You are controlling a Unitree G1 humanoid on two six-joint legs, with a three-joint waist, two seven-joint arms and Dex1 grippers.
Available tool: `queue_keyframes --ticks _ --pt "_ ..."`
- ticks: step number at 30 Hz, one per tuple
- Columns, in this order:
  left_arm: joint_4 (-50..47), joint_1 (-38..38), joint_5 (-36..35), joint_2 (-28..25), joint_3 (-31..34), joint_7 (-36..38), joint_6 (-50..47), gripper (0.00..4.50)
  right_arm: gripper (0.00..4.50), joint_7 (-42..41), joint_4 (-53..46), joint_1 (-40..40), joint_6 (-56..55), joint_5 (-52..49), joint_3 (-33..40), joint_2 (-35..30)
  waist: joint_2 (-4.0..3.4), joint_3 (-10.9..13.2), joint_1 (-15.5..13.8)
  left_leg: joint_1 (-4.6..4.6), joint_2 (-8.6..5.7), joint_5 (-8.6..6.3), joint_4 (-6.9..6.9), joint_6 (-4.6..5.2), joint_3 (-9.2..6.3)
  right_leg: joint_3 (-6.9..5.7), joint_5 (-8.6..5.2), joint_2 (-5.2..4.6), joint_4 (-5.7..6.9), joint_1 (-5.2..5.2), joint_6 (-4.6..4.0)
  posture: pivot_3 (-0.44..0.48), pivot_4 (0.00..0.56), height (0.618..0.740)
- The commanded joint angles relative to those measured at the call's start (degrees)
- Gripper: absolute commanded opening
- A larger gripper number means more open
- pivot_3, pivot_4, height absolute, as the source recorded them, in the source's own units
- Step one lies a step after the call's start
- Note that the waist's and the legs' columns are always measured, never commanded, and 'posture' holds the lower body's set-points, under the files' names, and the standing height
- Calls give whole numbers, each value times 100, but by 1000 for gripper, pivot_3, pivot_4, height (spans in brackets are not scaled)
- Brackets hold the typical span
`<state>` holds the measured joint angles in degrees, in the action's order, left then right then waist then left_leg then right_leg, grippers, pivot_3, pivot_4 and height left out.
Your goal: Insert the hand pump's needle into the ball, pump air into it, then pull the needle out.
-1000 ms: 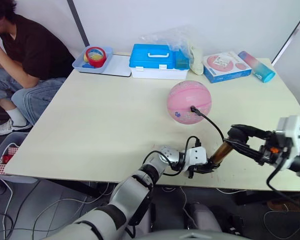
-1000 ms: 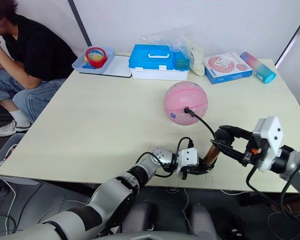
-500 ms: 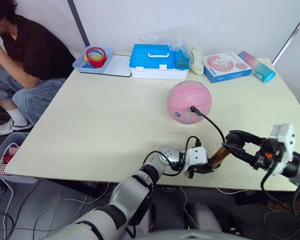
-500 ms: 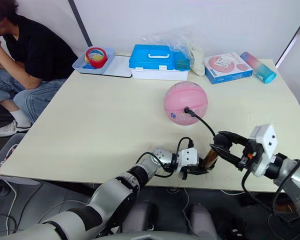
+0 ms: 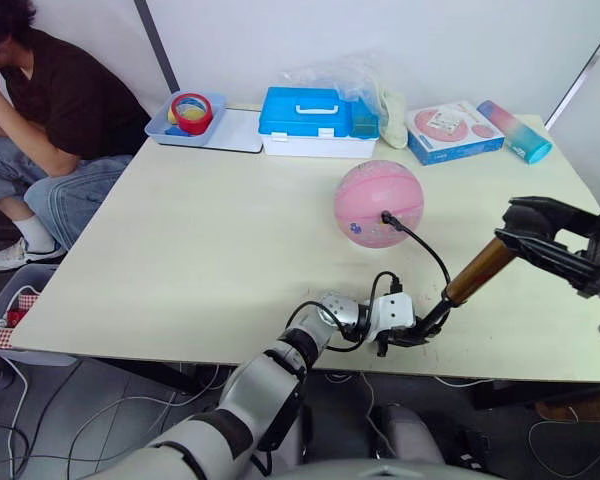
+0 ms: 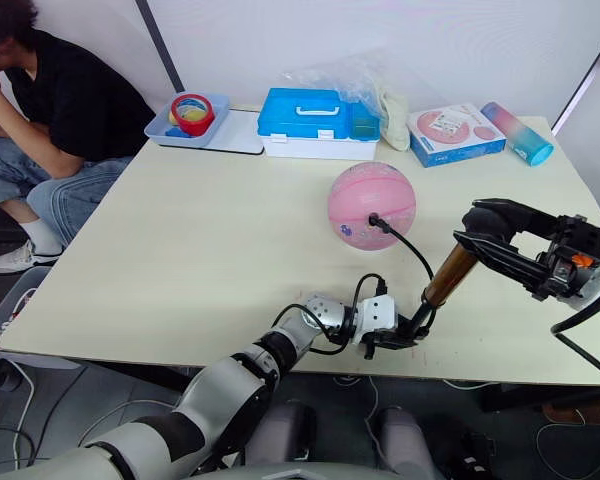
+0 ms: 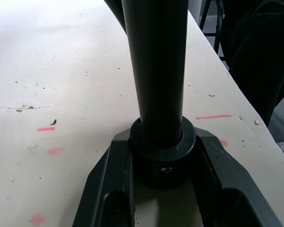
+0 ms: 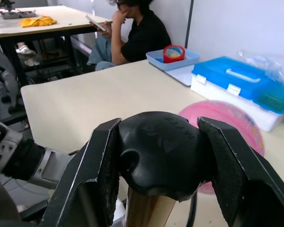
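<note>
The pink ball (image 5: 378,204) rests on the table (image 5: 200,250), right of centre. A black fitting (image 5: 386,216) sits in its valve, so the needle's pin is hidden. The black hose (image 5: 423,250) curves from there down to the hand pump (image 5: 474,272), which slants up to the right near the front edge. My left gripper (image 5: 408,335) is shut on the pump's black bottom collar (image 7: 162,158). My right gripper (image 5: 528,232) is shut on the black handle knob (image 8: 163,153). A thin black rod (image 5: 432,315) shows between collar and bronze barrel.
Along the far edge stand a blue tray of tape rolls (image 5: 187,118), a blue case (image 5: 315,120), a plastic bag (image 5: 365,85), a pink-and-blue box (image 5: 452,131) and a bottle (image 5: 513,131). A person (image 5: 40,110) sits at the table's left corner.
My right gripper has risen and moved right with the handle, lengthening the pump and exposing the black rod. Left gripper, ball and hose fitting have stayed put.
</note>
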<state>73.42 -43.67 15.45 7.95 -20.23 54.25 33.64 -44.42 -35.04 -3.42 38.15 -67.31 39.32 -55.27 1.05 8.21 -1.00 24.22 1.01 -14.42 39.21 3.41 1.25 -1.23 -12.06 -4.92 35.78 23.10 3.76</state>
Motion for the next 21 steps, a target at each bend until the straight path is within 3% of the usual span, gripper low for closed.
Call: queue_keyframes --ticks 1,5,9,13,21 --pt "136 43 205 131 -163 69 -3 1081 2030 159 111 307 157 -509 681 -358 -1 1 0 1 0 0 0 0 1 0 0 -1 0 1 0 0 150 740" --pt "139 39 214 126 -169 63 2 1081 2030 203 49 313 308 -498 521 -424 -5 1 -8 33 0 1 2 1 1 3 2 -1 0 31 -1 0 150 740" --pt "135 45 219 147 -178 58 1 1081 2030 138 -203 -124 160 96 11 1 -1 -1 -16 44 -2 1 0 1 -2 -2 1 2 -1 38 -2 0 150 740" --pt "132 42 209 186 -180 35 -2 1081 2030 -140 -231 -867 -552 1395 -949 640 -6 -9 -7 36 0 1 2 1 -4 -4 0 5 0 32 0 0 150 740" --pt "125 48 143 177 -132 33 28 1081 2030 -419 437 -1511 -1934 3248 -2462 1305 30 -40 -3 26 5 0 2 0 -15 -15 -1 12 0 27 -1 0 150 740"
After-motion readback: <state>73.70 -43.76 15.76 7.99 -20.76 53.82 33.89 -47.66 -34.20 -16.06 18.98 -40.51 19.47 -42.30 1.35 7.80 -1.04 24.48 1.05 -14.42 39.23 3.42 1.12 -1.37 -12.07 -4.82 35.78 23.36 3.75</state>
